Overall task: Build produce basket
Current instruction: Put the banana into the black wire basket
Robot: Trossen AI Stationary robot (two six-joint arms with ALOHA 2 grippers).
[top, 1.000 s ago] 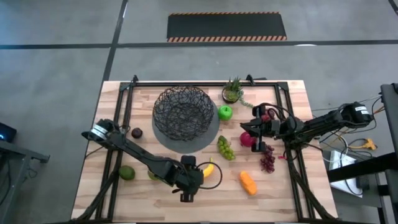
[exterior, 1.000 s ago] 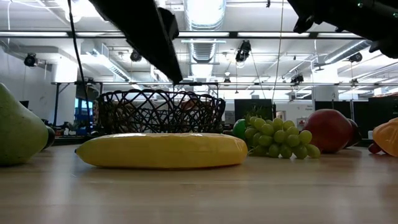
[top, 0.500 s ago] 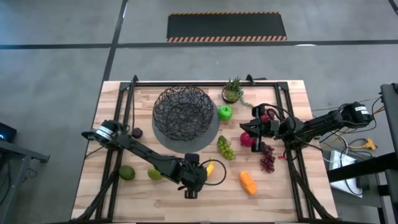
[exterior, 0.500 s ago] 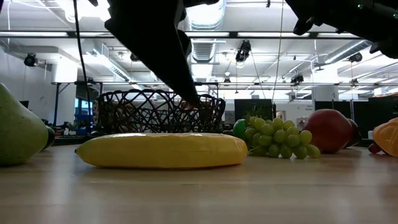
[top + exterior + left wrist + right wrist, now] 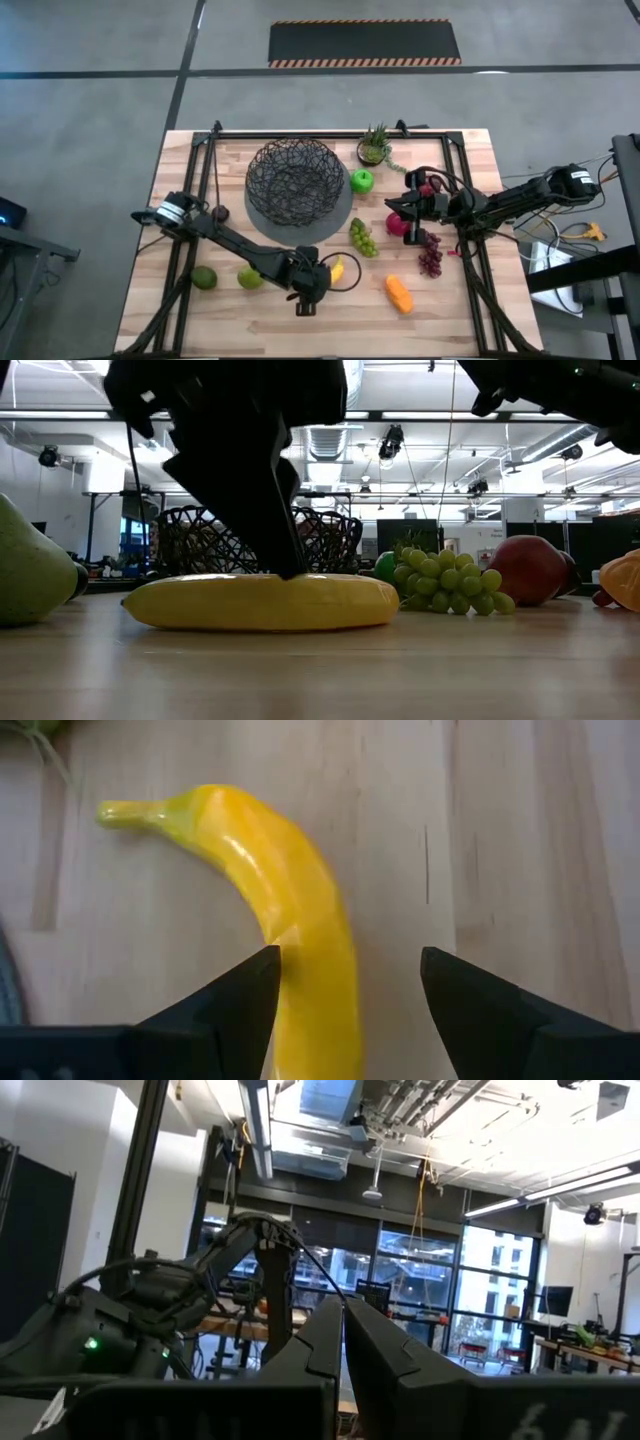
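The yellow banana (image 5: 300,920) lies flat on the wood near the table's near edge (image 5: 338,268), filling the middle of the low view (image 5: 265,602). My left gripper (image 5: 350,960) is open, pointing down over the banana's middle (image 5: 316,281), one finger on each side. The black wire basket (image 5: 295,180) stands on its grey base at the table's far middle. My right gripper (image 5: 343,1335) is shut and empty, hovering level above the red apple (image 5: 398,224) on the table's right. Green grapes (image 5: 362,238), purple grapes (image 5: 430,258), an orange piece (image 5: 399,293) and a green apple (image 5: 361,181) lie around. My left gripper comes at the banana from above, fingers across its length. One fingertip (image 5: 262,970) stands right at the banana's side (image 5: 292,945); I cannot tell whether it touches. The other finger is clear of it. The banana rests flat on the table.
A green pear (image 5: 204,278) and a lime (image 5: 249,278) lie left of my left gripper, a dark fruit (image 5: 219,213) farther back. The potted plant (image 5: 375,147) stands at the far edge beside the basket. Black frame rails run along the table's sides.
My left gripper has moved a little toward the table's right and come down over the banana, its fingers now at the banana's level. The green pear that the arm covered now shows. The banana and my right arm have kept still.
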